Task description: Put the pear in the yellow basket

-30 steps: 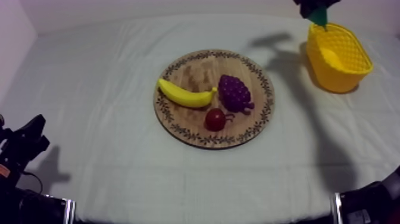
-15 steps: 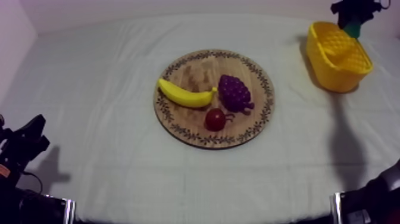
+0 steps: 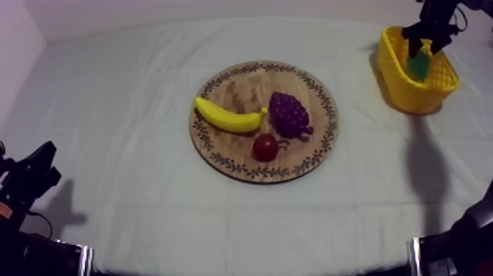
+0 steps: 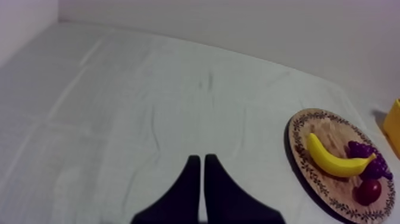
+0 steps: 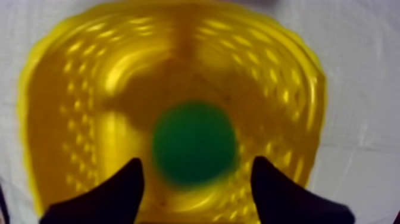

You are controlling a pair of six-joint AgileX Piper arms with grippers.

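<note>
Cloth (image 3: pixel 132 161): grey-white table cover, yellow basket (image 3: pixel 411 97) at its right side.
Pear (image 3: pixel 420 64): inside basket, straight under right gripper (image 3: pixel 425 38), touching neither finger.
Right gripper: released, fingers (image 5: pixel 116 193) wide apart.
Left gripper (image 4: pixel 199 162): pressed together, empty, far off.

We are hovering our right gripper (image 3: pixel 425 38), jaws apart, over the basket (image 3: pixel 414 95) at the tabletop's far right corner; the pear (image 3: pixel 420 64) is sitting inside it.

Creased grey-white tablecloth (image 3: pixel 132 183); plain pale wall (image 3: pixel 220 9) rises behind it.
</note>
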